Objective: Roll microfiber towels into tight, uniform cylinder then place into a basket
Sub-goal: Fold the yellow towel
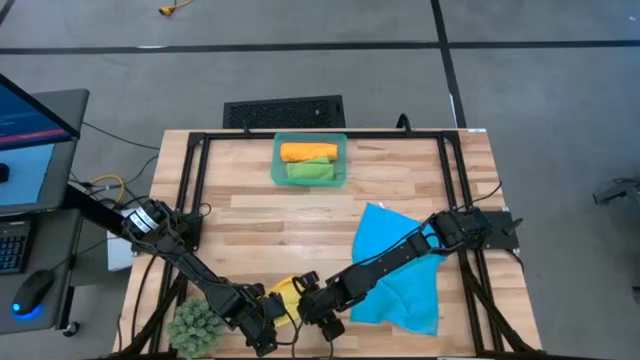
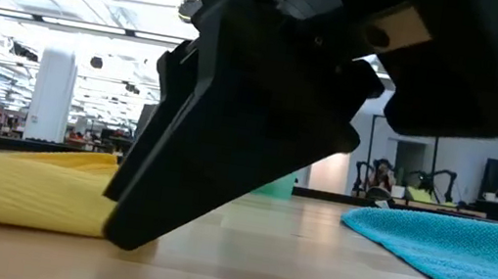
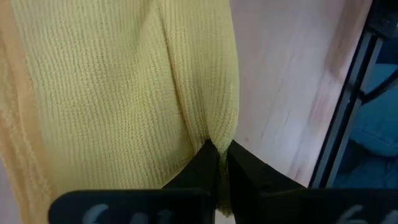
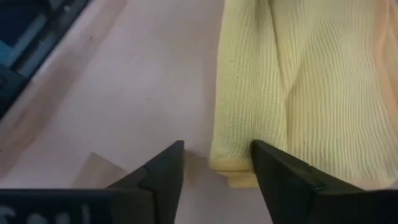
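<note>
The yellow towel (image 1: 285,296) lies partly rolled on the table near its front edge, between my two grippers. My left gripper (image 1: 270,318) is shut on it (image 3: 124,93). My right gripper (image 4: 217,155) is open, with the towel's corner (image 4: 233,168) between its fingers, close to one of them. The bright blue towel (image 1: 400,265) lies spread flat on the table's right half, under the right arm. The teal basket (image 1: 343,160) stands at the far middle and holds the rolled orange towel (image 1: 308,151) and the rolled green towel (image 1: 310,171). My left gripper pinches the yellow towel between its two fingers at a raised fold near the cloth's edge (image 3: 208,134). The cloth puckers in toward the fingertips. The rest of the towel lies on the table. My right gripper's finger (image 4: 273,165) stands against the towel's corner; I cannot tell whether it touches it.
A spiky green plant ball (image 1: 195,325) sits at the front left corner, beside the left arm. A black frame runs along the table's edges (image 1: 190,170). Bare wood lies between the basket and the grippers (image 1: 290,225).
</note>
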Controlling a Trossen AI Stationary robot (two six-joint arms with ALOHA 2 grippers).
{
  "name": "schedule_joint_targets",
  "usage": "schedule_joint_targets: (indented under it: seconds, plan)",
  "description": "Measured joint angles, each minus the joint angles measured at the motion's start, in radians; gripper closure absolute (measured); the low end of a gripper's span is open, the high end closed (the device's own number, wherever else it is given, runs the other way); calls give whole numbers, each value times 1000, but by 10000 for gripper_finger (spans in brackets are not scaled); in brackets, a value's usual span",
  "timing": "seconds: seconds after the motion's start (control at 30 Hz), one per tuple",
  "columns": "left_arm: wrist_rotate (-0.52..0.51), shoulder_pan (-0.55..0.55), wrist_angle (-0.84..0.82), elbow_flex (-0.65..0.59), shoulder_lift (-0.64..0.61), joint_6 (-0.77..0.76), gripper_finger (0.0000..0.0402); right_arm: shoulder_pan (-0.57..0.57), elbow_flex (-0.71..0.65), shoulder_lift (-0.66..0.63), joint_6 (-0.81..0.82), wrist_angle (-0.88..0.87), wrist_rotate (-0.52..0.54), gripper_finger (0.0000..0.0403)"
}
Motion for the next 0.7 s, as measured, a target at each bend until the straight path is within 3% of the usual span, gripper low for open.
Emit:
schedule_joint_targets:
  seconds: [0.33,0.43,0.7]
  plan:
    - [-4,-2,0,0,-3,3,391,0,17,3,-57,-16,76,186]
    - [-13,-2,1,0,-3,11,391,2,-15,2,-37,27,144,194]
    - [-19,-2,2,0,-3,22,391,-1,-39,3,-14,101,194,232]
